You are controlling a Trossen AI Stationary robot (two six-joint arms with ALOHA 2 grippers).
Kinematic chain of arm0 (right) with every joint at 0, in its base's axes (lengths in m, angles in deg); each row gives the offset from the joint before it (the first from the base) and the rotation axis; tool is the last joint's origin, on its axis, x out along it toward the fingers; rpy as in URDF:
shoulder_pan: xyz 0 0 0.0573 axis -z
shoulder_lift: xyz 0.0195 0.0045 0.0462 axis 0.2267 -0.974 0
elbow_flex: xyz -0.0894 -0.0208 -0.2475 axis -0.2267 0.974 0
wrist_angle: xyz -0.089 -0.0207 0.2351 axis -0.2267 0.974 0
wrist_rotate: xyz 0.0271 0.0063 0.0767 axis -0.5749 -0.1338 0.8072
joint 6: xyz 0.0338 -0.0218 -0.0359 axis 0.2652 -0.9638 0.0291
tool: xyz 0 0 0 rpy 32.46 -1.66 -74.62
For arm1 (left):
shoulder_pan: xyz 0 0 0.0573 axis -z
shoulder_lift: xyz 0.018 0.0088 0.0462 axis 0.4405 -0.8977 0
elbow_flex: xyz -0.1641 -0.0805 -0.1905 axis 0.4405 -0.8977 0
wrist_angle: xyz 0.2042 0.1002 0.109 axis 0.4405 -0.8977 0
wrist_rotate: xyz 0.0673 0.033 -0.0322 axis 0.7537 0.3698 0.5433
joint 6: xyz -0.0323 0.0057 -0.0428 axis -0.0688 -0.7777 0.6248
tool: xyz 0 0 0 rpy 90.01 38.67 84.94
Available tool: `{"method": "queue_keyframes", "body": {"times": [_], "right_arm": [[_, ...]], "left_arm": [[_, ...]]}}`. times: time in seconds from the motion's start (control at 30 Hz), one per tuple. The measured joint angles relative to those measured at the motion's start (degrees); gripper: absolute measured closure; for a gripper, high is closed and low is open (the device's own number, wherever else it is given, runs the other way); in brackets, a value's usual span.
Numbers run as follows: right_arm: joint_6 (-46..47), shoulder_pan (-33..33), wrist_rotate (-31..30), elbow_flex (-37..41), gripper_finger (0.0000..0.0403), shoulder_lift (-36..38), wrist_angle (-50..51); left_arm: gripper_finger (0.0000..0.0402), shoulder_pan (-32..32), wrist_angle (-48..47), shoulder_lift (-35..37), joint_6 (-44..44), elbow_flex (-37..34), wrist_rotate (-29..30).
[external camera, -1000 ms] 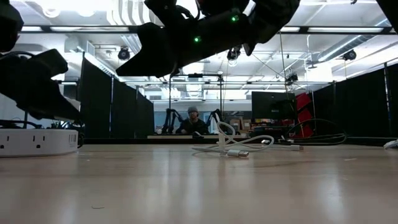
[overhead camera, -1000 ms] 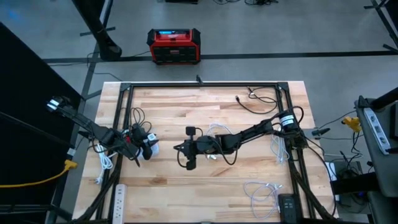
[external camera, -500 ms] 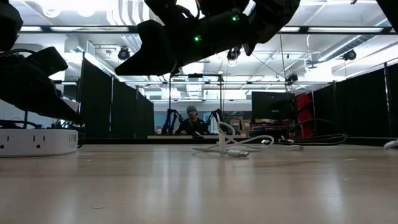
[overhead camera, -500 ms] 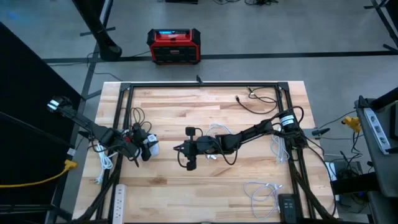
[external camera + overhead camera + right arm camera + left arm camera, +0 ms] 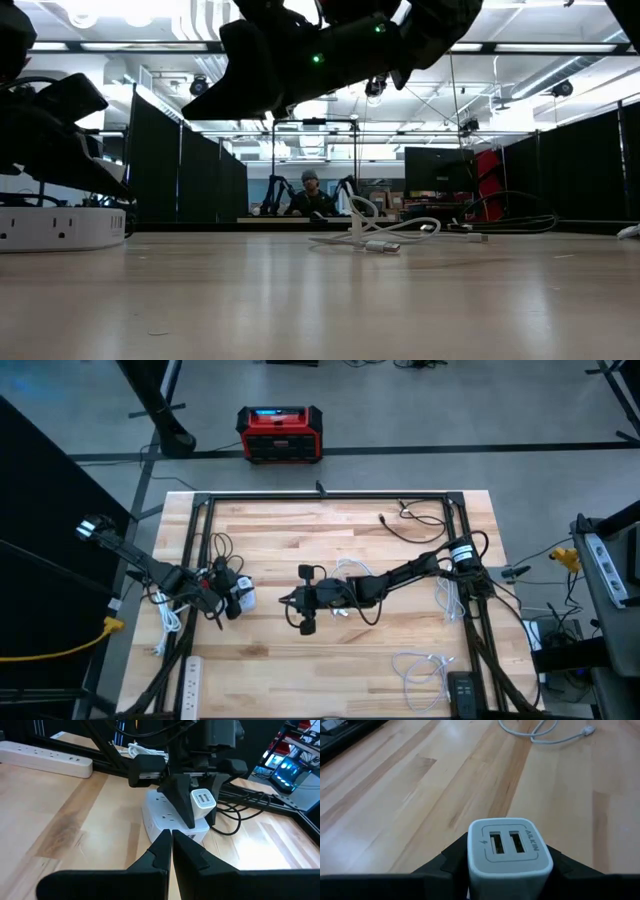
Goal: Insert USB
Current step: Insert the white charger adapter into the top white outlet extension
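Two ports face out from the charger [image 5: 510,851] clamped in the left pincer [image 5: 232,600]; the empty, closed right pincer [image 5: 300,598] should fetch the cable plug [image 5: 385,246] first.

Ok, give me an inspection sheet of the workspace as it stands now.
Surface: wooden table, black frame around it.
Job's things: white USB charger with two ports, held by the left pincer; white power strip block under it.
Clutter: long power strip at the near left edge.
Grippers: left pincer shut on the charger; right pincer shut, empty, facing the charger.
Cables: white USB cable mid-table; black cable at the far right.
Surroundings: red box on the floor; seated person beyond.
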Motion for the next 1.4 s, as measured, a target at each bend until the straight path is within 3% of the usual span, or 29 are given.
{"method": "queue_keyframes", "body": {"times": [0.17, 0.33, 0.87, 1.1, 1.27, 1.4], "right_arm": [[0.0, 0.0, 0.0, 0.0, 0.0403, 0.0, 0.0], [0.0, 0.0, 0.0, 0.0, 0.0403, 0.0, -0.1], [0.4, -0.6, 1.3, 0.0, 0.0403, 0.0, -0.6], [0.4, -0.6, 1.3, 0.0, 0.0403, 0.0, -1.9], [0.6, -0.6, 2.1, 0.0, 0.0403, 0.0, -2.2], [0.9, -0.7, 2.5, 0.0, 0.0403, 0.0, -2.3]], "left_arm": [[0.0263, 0.0, 0.4, 0.4, -3.7, 4.1, -0.2], [0.0263, 0.0, -5.1, 3.8, -5.3, 7.0, -1.3], [0.0263, 0.0, -7.8, 32.3, -10.5, 6.0, -7.5], [0.0263, -0.4, -0.1, 31.6, -10.3, -0.4, -7.9], [0.0263, -0.9, -0.2, 31.3, -13.7, -0.4, -6.9], [0.0263, -2.0, -0.3, 31.0, -12.1, -0.4, -10.7]]}}
